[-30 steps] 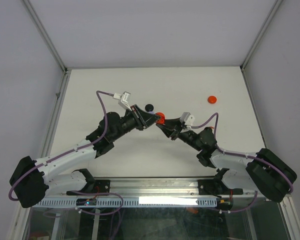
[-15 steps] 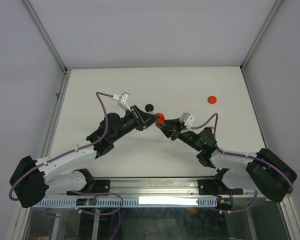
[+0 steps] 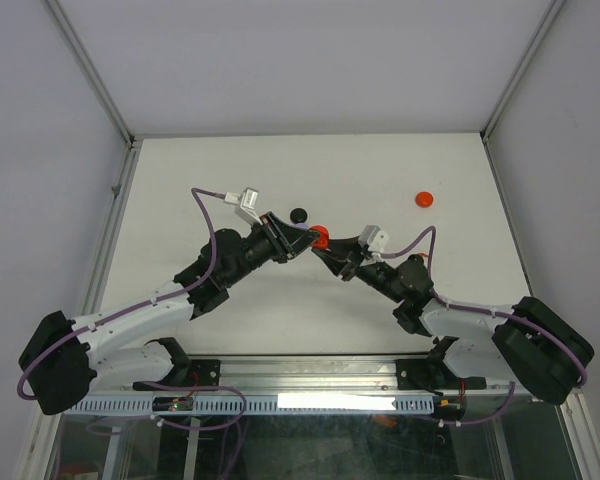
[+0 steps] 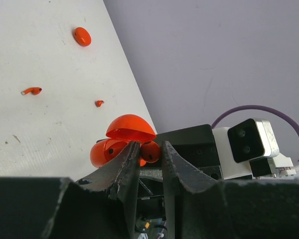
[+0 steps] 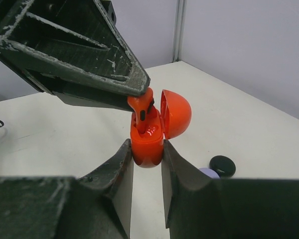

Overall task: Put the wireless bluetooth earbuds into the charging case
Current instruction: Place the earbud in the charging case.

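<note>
My right gripper (image 5: 146, 149) is shut on the body of an open red charging case (image 5: 148, 144), its lid (image 5: 176, 113) tipped back. My left gripper (image 4: 149, 147) is shut on a red earbud (image 4: 150, 151), held at the mouth of the case (image 4: 107, 151). In the right wrist view that earbud (image 5: 143, 112) stands with its stem in the case, under the left fingers (image 5: 89, 64). In the top view both grippers meet at the case (image 3: 320, 236) at mid-table. Two more small red earbuds (image 4: 32, 91) (image 4: 99, 103) lie on the table.
A red round disc (image 3: 424, 199) lies at the back right, also seen in the left wrist view (image 4: 81, 36). A black disc (image 3: 298, 214) lies just behind the left gripper. In the right wrist view the black disc (image 5: 222, 166) sits beside a lavender disc (image 5: 208, 173).
The left wrist has shifted very slightly toward the near left. The case and the right arm have stayed in place.
</note>
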